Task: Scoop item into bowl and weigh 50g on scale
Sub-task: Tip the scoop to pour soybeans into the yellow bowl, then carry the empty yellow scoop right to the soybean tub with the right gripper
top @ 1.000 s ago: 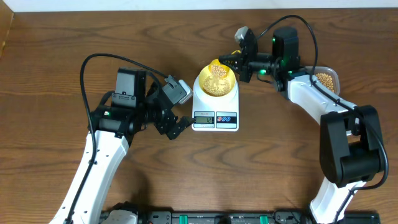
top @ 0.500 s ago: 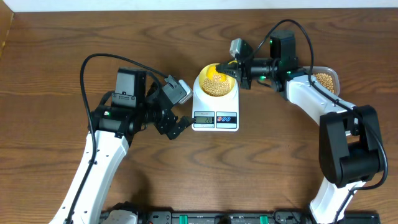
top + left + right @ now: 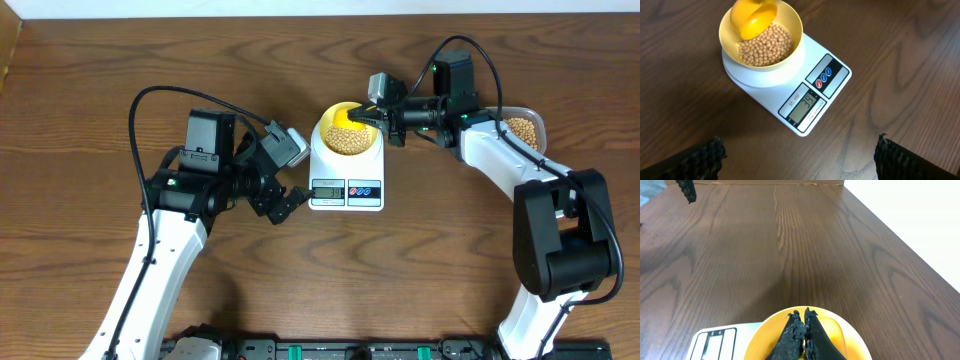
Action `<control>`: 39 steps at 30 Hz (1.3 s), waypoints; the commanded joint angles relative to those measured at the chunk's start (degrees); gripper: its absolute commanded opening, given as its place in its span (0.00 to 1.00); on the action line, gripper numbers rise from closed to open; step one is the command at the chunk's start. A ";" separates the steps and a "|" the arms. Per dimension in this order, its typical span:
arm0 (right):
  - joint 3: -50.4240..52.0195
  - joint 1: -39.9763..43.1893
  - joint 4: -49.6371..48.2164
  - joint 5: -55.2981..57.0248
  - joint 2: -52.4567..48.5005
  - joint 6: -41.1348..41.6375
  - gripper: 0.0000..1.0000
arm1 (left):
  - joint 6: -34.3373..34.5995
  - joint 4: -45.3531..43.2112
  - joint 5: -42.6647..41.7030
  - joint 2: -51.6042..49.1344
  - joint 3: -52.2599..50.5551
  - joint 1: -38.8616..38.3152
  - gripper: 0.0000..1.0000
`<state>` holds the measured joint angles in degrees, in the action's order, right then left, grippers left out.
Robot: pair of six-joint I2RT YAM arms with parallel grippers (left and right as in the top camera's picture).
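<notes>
The white scale (image 3: pixel 346 180) stands mid-table with the pale-yellow bowl (image 3: pixel 348 135) on its platform. Tan beans (image 3: pixel 765 46) lie heaped in the bowl (image 3: pixel 790 27). A yellow scoop (image 3: pixel 754 17) is tipped mouth-down over the bowl's far side, and my right gripper (image 3: pixel 372 117) is shut on its handle. In the right wrist view the shut gripper (image 3: pixel 802 316) points over the bowl rim (image 3: pixel 852 337). My left gripper (image 3: pixel 288 203) stands open, holding nothing, just left of the scale's display (image 3: pixel 805 104). Its fingertips (image 3: pixel 710 152) are spread wide over bare table.
A clear plastic tub (image 3: pixel 524 128) with more beans sits at the right, behind my right arm. The table's far edge runs along the top of the overhead view. Cables loop above both arms.
My right gripper has rolled the scoop over, and its beans have dropped into the bowl. The left arm has stayed still.
</notes>
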<state>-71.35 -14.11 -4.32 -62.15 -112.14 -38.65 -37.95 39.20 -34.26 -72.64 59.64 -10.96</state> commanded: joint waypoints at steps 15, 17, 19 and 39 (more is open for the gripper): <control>0.35 -0.46 -15.61 -1.46 -1.03 37.18 0.01 | -0.81 0.22 -0.87 -0.35 -0.44 0.24 0.98; 0.35 -0.17 -18.56 -1.44 -1.03 45.77 0.01 | -0.83 0.22 -0.87 -0.35 -0.44 0.24 0.98; 0.35 0.42 -21.46 -1.46 -1.03 54.27 0.01 | -0.83 0.22 -0.87 -0.35 -0.46 0.24 0.98; 0.35 14.73 -30.40 -8.59 -1.01 89.94 0.01 | -0.81 0.22 -0.87 -0.35 -0.44 0.24 0.98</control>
<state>-71.07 -1.28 -34.54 -68.71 -112.16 46.24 -37.98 39.20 -34.39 -72.64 59.64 -10.96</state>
